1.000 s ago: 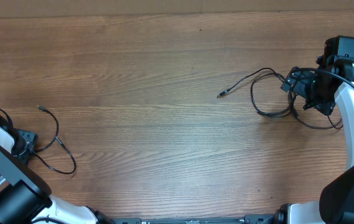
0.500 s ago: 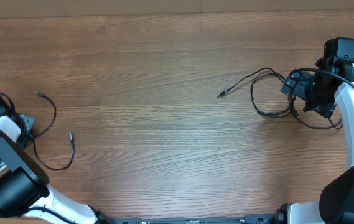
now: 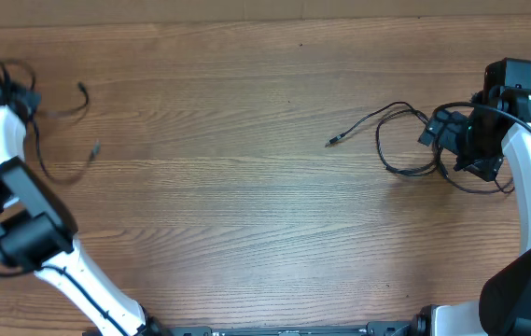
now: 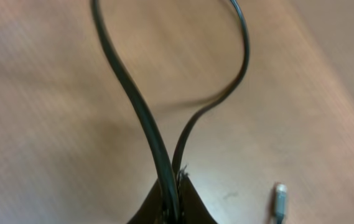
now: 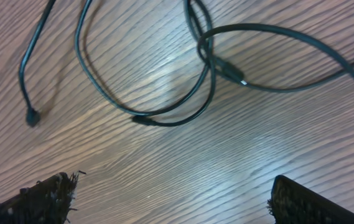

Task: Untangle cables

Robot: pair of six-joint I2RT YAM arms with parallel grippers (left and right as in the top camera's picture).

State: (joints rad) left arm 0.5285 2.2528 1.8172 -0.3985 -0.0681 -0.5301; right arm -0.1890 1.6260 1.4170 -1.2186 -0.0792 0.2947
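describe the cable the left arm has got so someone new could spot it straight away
Start at the far left back corner of the wooden table, where the left gripper is shut. The cable pinched in it is a thin black cord looping out from the fingertips. Unlike the tangled cords lying on the table's right side, it is alone and held.

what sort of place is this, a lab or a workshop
Most likely a robotics lab bench: a left arm and right arm stand at a wood-grain table, with loose thin black cables laid on it. Nothing beyond the tabletop shows.
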